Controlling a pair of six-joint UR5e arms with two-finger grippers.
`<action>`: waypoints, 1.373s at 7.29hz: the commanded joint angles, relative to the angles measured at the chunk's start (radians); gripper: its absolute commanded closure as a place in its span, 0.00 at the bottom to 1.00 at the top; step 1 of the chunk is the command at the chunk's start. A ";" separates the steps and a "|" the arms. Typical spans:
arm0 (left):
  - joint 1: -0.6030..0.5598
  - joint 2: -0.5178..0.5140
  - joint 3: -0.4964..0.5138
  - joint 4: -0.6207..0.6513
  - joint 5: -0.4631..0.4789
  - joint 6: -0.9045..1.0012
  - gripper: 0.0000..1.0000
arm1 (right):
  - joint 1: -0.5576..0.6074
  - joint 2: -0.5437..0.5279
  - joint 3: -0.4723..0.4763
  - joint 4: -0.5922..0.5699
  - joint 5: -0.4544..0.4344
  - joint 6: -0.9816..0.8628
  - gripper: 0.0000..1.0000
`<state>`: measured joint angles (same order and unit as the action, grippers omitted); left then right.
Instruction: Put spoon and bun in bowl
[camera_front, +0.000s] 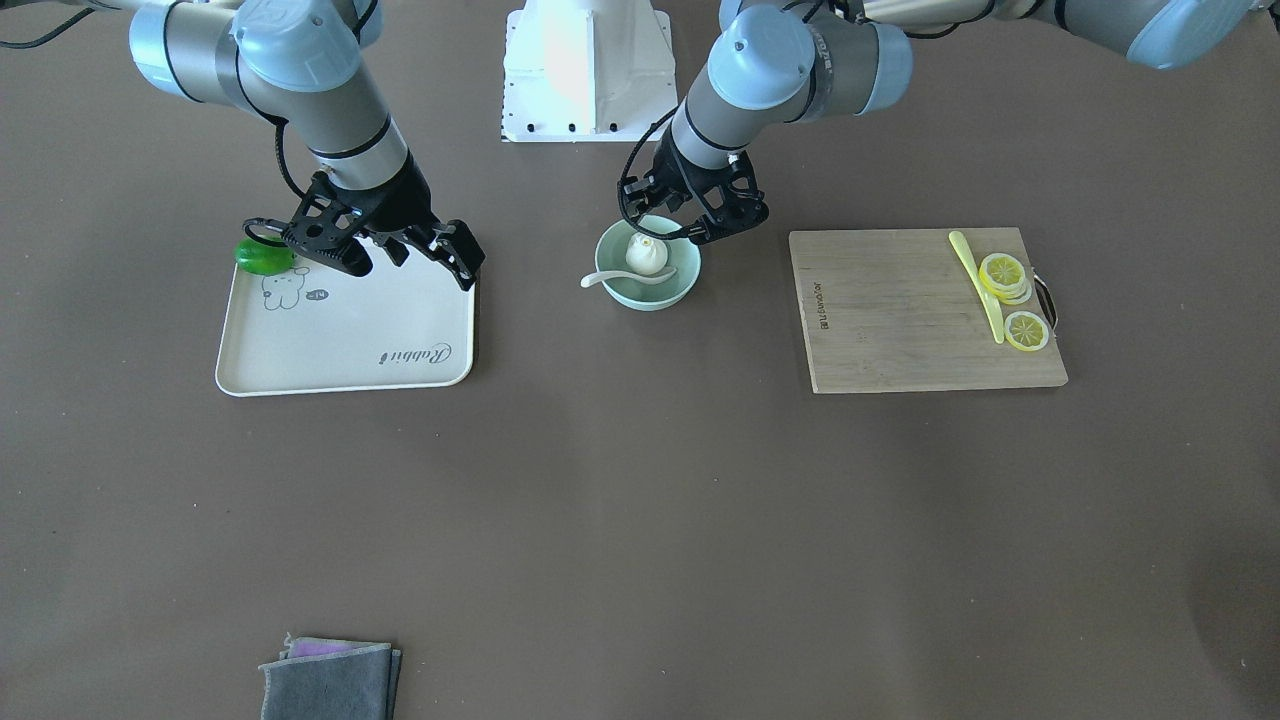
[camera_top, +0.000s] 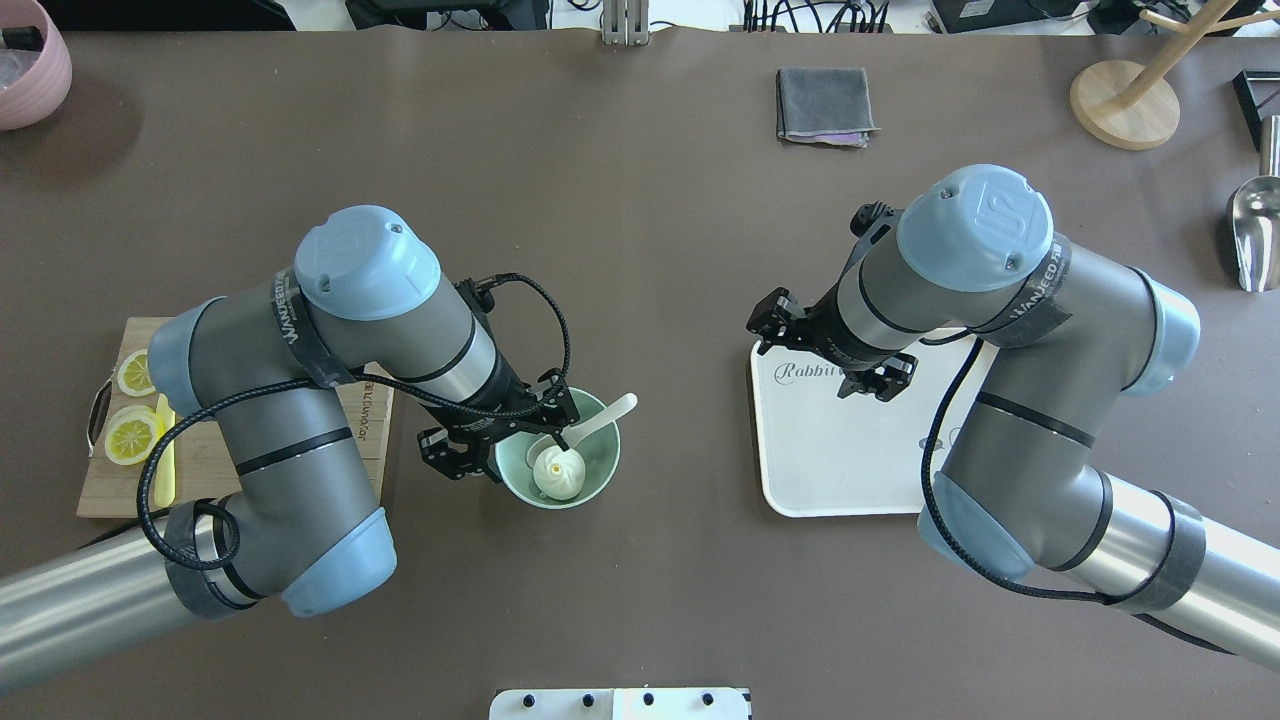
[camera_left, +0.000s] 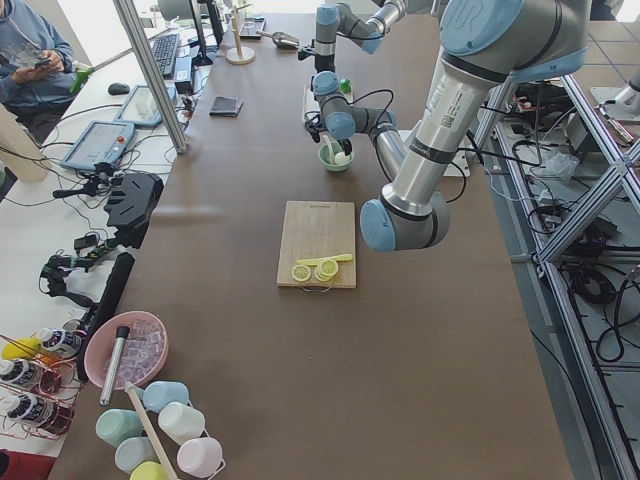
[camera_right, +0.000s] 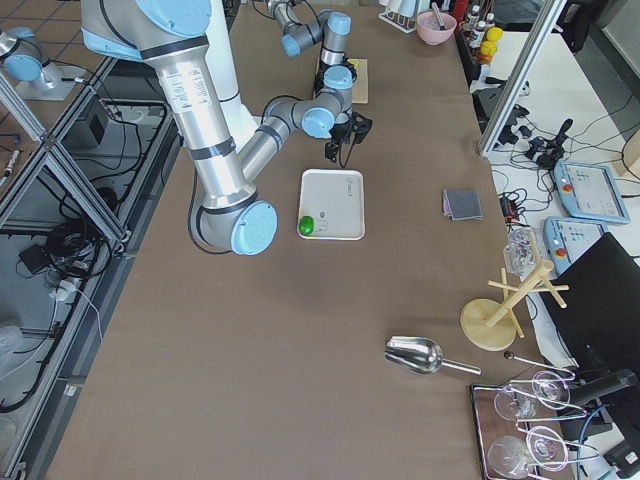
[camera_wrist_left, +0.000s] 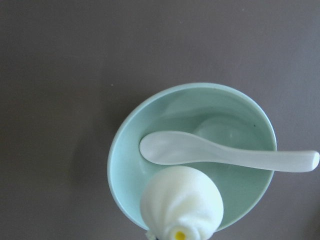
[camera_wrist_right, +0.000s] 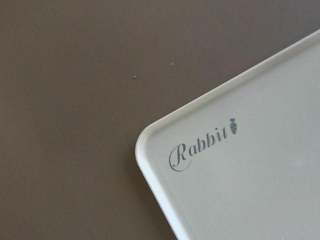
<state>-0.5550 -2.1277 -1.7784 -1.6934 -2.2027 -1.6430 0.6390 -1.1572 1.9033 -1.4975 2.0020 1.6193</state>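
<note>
Placement is judged complete: the bun (camera_front: 647, 255) and spoon (camera_front: 630, 277) are seated in the bowl (camera_front: 660, 298), handle overhanging at 9 o'clock in the front-facing view. The left hand (camera_front: 668, 233) is held released above it; the right hand (camera_front: 412, 272) is likewise spread. A vertical withdrawal is called for next

The brown table (camera_front: 640, 520) is matte and plain, pretty roomy. Sitting right on it: a mint-green bowl (camera_front: 650, 298) around the middle, a cream tray (camera_front: 340, 340) off to the robot's right and a wooden cutting board (camera_front: 880, 310) to its left, all well apart. A folded grey cloth (camera_front: 330, 685) lies near the far edge, across from the robot. Out at the right end there's a metal scoop (camera_top: 1255, 230) and a wooden stand (camera_top: 1120, 105), and a pink bowl (camera_top: 30, 70) sits in the far left corner.
</note>
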 joint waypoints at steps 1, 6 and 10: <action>-0.100 0.086 0.000 0.006 -0.008 0.238 0.02 | 0.060 -0.036 -0.006 -0.001 0.056 -0.100 0.00; -0.448 0.375 0.053 0.029 -0.098 1.028 0.02 | 0.325 -0.255 -0.016 -0.003 0.241 -0.621 0.00; -0.750 0.443 0.097 0.266 -0.097 1.599 0.02 | 0.650 -0.380 -0.160 -0.004 0.366 -1.161 0.00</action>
<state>-1.2024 -1.7020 -1.7085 -1.5024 -2.3000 -0.2289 1.1927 -1.5136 1.8020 -1.5015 2.3421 0.6176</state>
